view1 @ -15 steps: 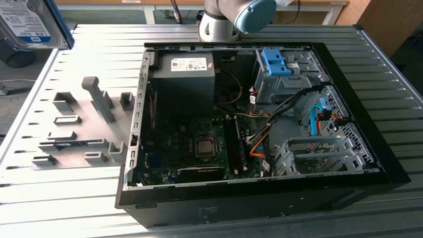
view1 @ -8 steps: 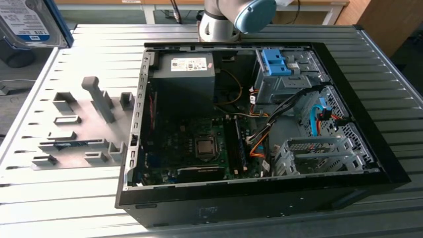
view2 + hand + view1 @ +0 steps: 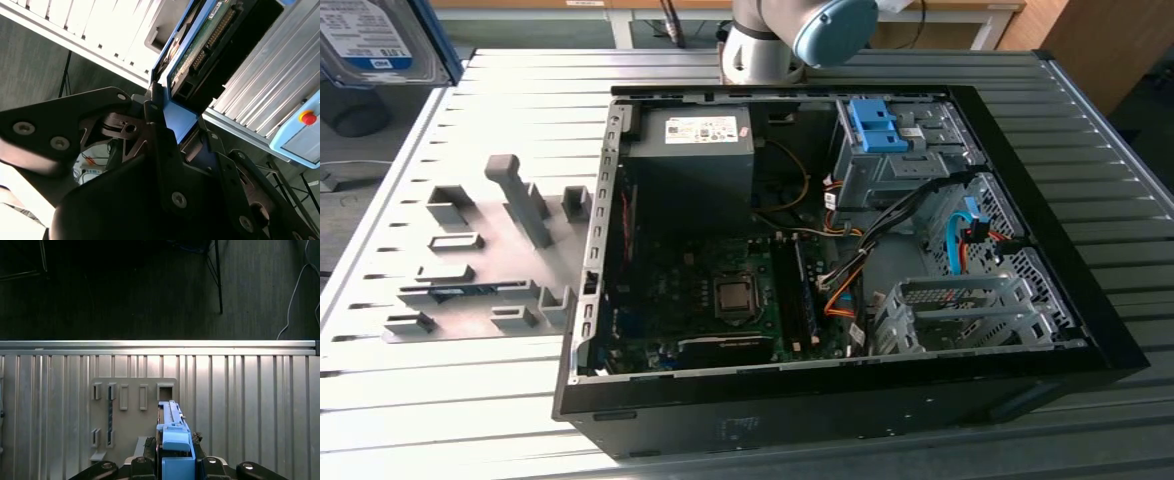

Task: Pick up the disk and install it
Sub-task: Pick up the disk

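The claw (image 3: 176,462) is closed on the disk (image 3: 172,422), clamping it edge-on by its blue rail, clear of the slotted holder plate (image 3: 132,390). This grip likely leaves the body free for the open computer case (image 3: 854,400).

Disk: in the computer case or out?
Out. The end effector grips the disk over the ribbed table, away from the open computer case.

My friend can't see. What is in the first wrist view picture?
The pincer holds the disk, seen edge-on with its blue rail, over a ribbed metal table. A grey holder plate with slots lies on the table.
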`<state>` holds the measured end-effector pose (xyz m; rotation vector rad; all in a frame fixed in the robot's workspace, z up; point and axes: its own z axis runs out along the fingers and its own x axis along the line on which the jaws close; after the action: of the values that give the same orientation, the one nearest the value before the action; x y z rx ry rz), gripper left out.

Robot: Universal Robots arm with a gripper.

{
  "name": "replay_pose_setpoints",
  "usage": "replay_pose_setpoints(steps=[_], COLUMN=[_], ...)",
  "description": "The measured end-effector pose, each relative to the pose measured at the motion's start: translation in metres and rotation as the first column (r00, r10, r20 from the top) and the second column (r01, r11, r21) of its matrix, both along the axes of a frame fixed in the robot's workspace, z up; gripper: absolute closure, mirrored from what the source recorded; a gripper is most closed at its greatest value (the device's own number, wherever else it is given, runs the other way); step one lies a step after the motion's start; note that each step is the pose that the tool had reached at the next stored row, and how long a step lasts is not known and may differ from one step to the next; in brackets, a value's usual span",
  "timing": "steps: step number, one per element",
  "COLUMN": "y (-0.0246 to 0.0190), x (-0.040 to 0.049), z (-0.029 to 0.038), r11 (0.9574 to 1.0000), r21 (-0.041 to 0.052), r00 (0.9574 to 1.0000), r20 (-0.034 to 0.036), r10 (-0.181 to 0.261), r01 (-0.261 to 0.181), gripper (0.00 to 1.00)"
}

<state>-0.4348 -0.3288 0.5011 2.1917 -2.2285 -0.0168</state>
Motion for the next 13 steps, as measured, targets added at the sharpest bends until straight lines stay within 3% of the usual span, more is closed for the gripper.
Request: replay_pose_setpoints(steps=[13], y=[-0.0020], x=[0.0000], z=[0.0017], r11=[1.0000], r21=[0.0000], r00=[1.0000], r20=[0.0000], r10=[0.000], r01=[0.000], gripper=[0.64])
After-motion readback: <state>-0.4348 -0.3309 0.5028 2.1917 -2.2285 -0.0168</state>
